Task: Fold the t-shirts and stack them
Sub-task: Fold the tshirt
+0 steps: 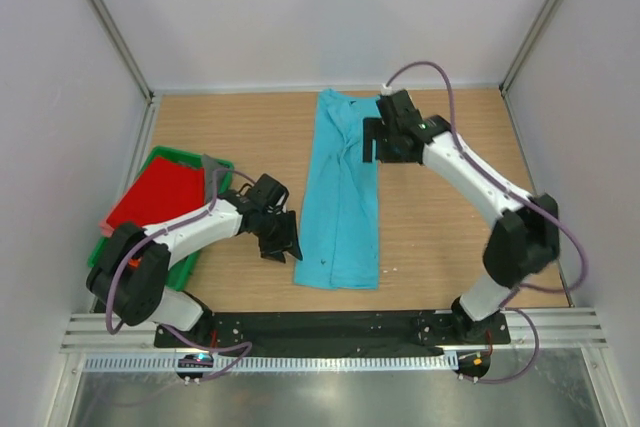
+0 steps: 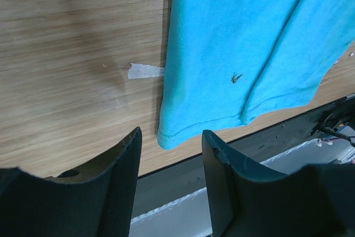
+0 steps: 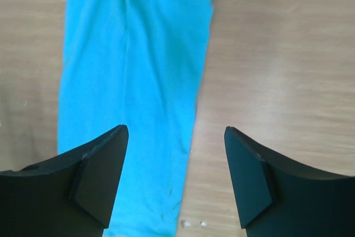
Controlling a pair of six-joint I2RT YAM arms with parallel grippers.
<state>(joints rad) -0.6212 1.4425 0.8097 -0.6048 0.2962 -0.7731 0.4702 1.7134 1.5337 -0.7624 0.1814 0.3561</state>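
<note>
Both sets of jaws stand apart with nothing clamped between them. From where I stand, the left gripper (image 1: 281, 238) hangs just beside the near left corner of the turquoise t-shirt (image 1: 340, 197), and in its own wrist view the hemmed corner of that shirt (image 2: 249, 37) sits in the gap between the two black fingers (image 2: 119, 176); I cannot tell whether they touch the cloth. The right gripper (image 1: 377, 143) is at the far end of the table (image 1: 450, 247), over the shirt's right edge, and its wrist view shows the wide-spread fingers (image 3: 100, 176) straddling that edge, one over cloth (image 3: 127, 81) and one over bare wood. The turquoise shirt lies flat as a long narrow strip running from the far edge of the table towards the arms' bases, with lengthwise creases and a small dark mark (image 2: 236, 77) near its hem. A small pale scrap (image 2: 144, 71) lies on the wood against its left edge. Off to the left, well apart from it, a red t-shirt (image 1: 160, 192) rests in a green tray (image 1: 190, 267).
</note>
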